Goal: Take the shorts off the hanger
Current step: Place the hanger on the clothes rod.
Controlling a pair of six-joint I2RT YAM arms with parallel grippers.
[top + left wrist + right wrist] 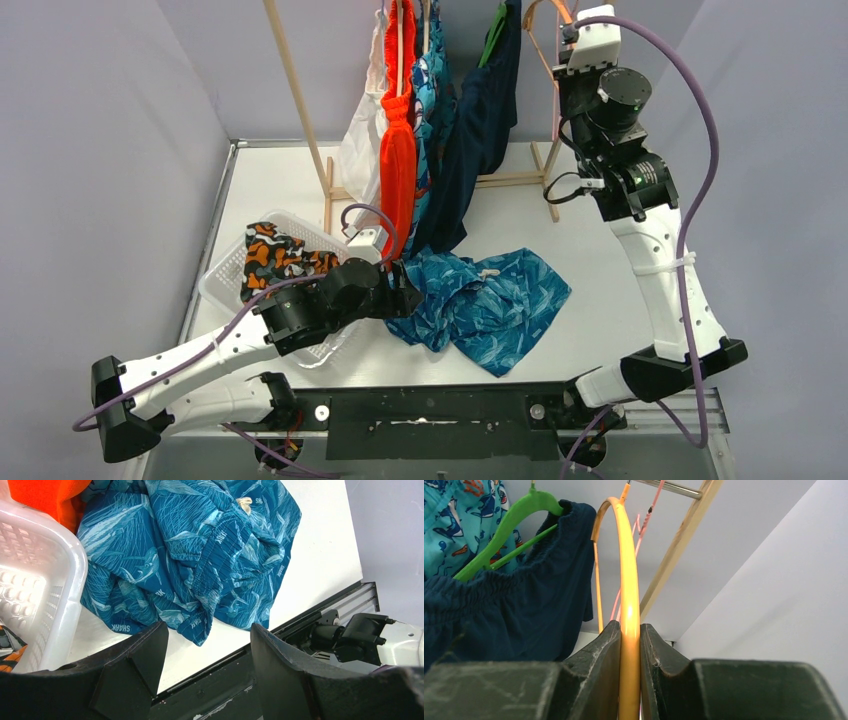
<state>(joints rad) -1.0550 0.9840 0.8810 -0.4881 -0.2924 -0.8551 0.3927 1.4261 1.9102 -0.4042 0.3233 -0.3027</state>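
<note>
Blue patterned shorts (pixel 490 305) lie crumpled on the table; they fill the left wrist view (pixel 190 555). My left gripper (pixel 408 292) is open and empty, its jaws well above the shorts' left edge (pixel 207 647). Orange-black-white camouflage shorts (pixel 275 258) lie in the white basket (pixel 225 270). Bright orange shorts (pixel 398 150), teal shark-print shorts (pixel 432 100) and navy shorts (pixel 480 130) hang on the rack. My right gripper (pixel 567 38) is shut on a bare orange-yellow hanger (pixel 629 580), beside the navy shorts (pixel 514 615) on a green hanger (pixel 524 515).
The wooden rack (pixel 300 90) stands at the back, with its foot bar (pixel 510 180) on the table. A white garment (pixel 360 140) hangs at the rack's left end. The basket's rim (pixel 75 580) is just left of my left gripper. The black front rail (pixel 430 410) runs along the near edge.
</note>
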